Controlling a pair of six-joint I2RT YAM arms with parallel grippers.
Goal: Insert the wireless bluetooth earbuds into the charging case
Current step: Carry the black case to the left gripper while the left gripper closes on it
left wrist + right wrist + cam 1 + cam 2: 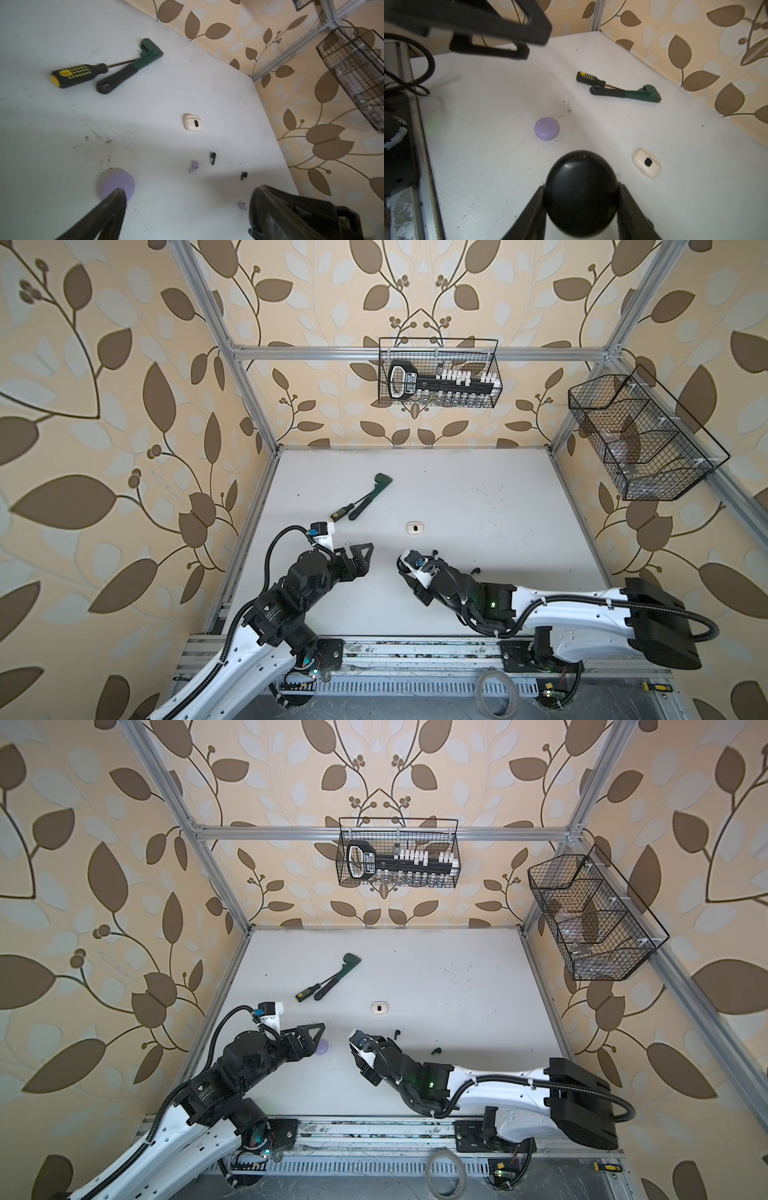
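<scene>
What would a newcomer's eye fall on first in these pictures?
The glossy black case clamped in the right end effector, filling the right wrist view. Next, the lavender case by the left end effector and the cream case mid-table, with a screwdriver and green wrench farther back on the left.

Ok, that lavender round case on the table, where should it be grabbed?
Probably grip the lavender case across its curved side wall, coming straight down from above. It is a low, closed, round puck lying flat on the table, so only opposite points of its rim offer a hold.
</scene>
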